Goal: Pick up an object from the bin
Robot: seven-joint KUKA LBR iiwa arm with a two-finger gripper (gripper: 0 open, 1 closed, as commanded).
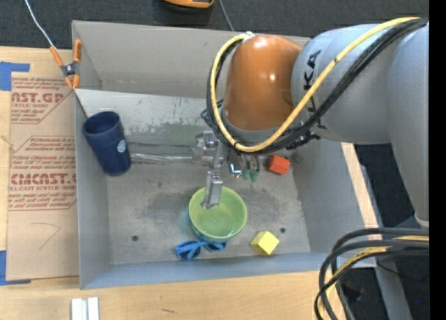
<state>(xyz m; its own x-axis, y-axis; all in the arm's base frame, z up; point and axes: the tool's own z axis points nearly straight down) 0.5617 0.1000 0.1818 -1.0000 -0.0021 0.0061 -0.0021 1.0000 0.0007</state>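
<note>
Looking at green bowl (221,222): upright, mouth up, right under gripper (212,200), tip down at or just inside the rim on the far side. Contact likely, can't confirm. Can't tell whether gripper is set wide or narrow: seen nearly end-on, with orange wrist cover (259,88) blocking the rest, so not claiming a hold. Guessing the reason for this placement: thin rim as the only pinchable edge, body too broad to span, hence straight down over the wall. Judging stage as at the grasp point, lift not yet done. Risk as judged: smooth curved wall, off-centre pinch, so possible tilt or slip on the way up. Moving outward: blue tangled thing (194,247), kind unclear, below and slightly left of gripper in the view, touching or tucked under the bowl's edge; could drag along. Yellow block (265,242) below-right of gripper, just beside the bowl, apart from it. Orange block (279,165) right of gripper, near, partly under the arm. Dark blue cup (106,142) well off to the left of gripper, near the side wall; upright or tipped, can't tell. Bin (146,207): flat grey metal floor, scuffed and smeared, mostly bare around the bowl. Good clearance from gripper to back and side walls, front wall nearer, nothing crowding a vertical lift.
</note>
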